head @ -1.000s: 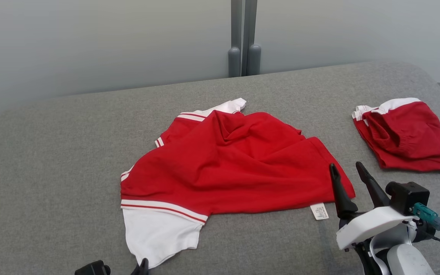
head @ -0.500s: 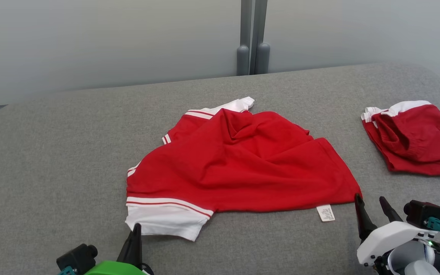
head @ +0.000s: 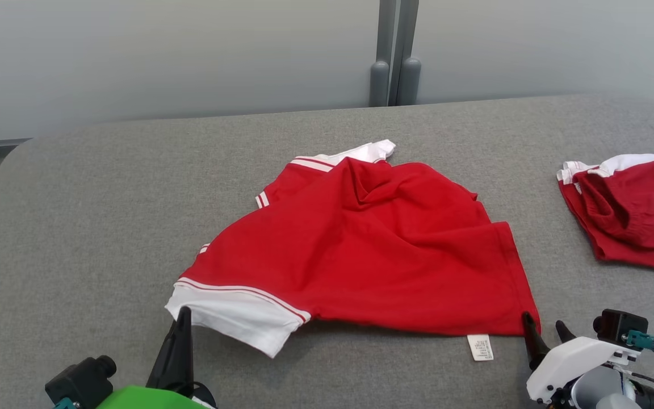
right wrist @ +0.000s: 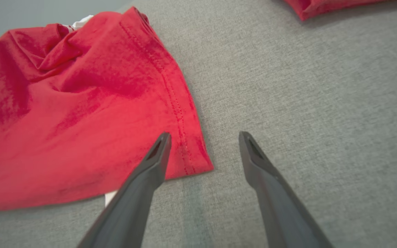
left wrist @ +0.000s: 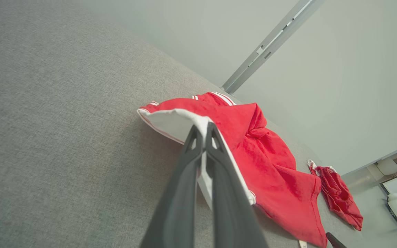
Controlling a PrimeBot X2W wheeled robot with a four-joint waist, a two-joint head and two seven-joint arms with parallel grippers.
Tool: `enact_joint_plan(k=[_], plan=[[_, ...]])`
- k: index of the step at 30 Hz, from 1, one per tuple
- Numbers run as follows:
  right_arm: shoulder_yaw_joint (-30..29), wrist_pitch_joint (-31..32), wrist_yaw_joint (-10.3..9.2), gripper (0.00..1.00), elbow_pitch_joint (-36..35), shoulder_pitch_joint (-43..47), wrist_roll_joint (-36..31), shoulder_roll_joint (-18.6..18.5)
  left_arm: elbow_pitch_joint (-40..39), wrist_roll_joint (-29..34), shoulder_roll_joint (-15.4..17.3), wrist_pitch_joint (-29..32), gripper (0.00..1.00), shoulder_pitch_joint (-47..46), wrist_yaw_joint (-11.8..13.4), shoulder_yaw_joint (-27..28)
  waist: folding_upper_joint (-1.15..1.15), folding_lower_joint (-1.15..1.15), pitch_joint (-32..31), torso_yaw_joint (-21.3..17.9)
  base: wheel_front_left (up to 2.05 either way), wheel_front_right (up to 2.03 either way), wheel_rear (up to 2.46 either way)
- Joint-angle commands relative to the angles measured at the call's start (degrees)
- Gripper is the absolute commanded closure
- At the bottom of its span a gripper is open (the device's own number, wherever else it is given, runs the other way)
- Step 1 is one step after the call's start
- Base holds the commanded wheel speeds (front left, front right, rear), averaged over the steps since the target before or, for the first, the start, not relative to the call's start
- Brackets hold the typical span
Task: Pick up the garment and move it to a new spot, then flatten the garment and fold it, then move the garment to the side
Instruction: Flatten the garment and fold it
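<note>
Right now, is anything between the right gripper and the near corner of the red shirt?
Nothing visible. The right gripper is open, with the red shirt's hem corner lying just by its fingertips on the grey surface. The second red garment lies well apart. The left gripper is shut on its white sleeve.

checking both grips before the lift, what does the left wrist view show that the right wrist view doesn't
Left wrist view: the left gripper shut on the white sleeve. Right wrist view: the right gripper open, its fingers either side of the red hem corner. Both: the red garment, the grey surface, the second red garment.
</note>
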Motion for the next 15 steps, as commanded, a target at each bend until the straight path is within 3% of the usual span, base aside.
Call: enact_joint_plan(k=[1,15], plan=[[0.3,0.37,0.0,0.0,0.58,-0.38,0.7,-0.14,-0.53,0.37,0.4,0.24,1.0,0.78,0.34,-0.2,0.0,0.0,0.09,0.35,0.0,0.0,0.0],[3.18,3.5,-0.04,0.0,5.08,-0.06,5.48,0.03,-0.87,1.25,0.66,0.14,1.0,1.09,1.34,-0.97,0.0,0.0,0.67,1.28,0.0,0.0,0.0]])
